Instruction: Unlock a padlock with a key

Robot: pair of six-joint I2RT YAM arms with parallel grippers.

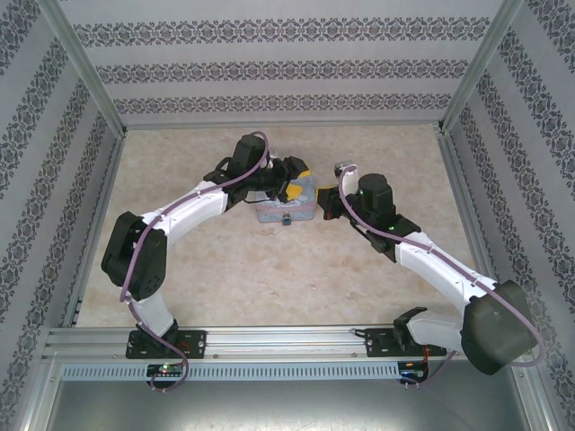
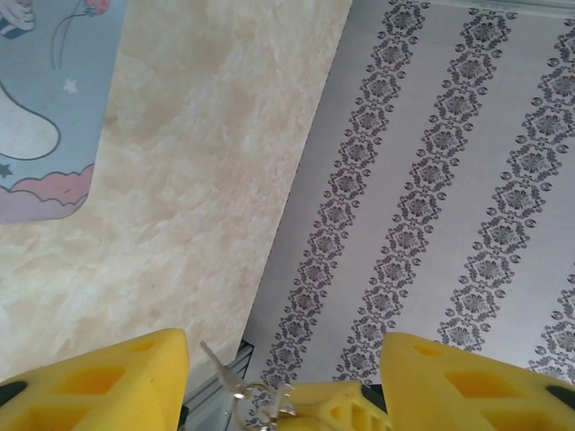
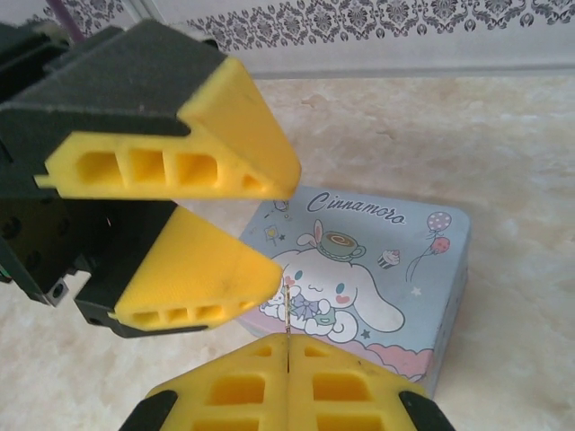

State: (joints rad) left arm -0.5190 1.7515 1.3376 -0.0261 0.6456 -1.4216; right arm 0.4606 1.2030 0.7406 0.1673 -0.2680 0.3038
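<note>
My right gripper [image 3: 287, 343] is shut on the key [image 3: 287, 310], a thin brownish sliver standing up from between its yellow pads, high above the tin box's right edge. In the left wrist view a small silver key on a ring [image 2: 218, 366] sticks out of the right gripper's yellow tip [image 2: 337, 404]. My left gripper [image 2: 283, 364] is open, its fingers [image 3: 193, 278] wide apart, either side of the right gripper's tip. In the top view both grippers meet over the tin [image 1: 286, 205]: left [image 1: 295, 184], right [image 1: 325, 199]. A small dark padlock [image 1: 286, 219] sits at the tin's near side.
The tin is light blue with a cartoon print and lies mid-table on the marble-look top [image 1: 225, 269]. Patterned walls [image 1: 269, 63] enclose the table on three sides, with metal posts at the corners. Open tabletop lies in front of the tin.
</note>
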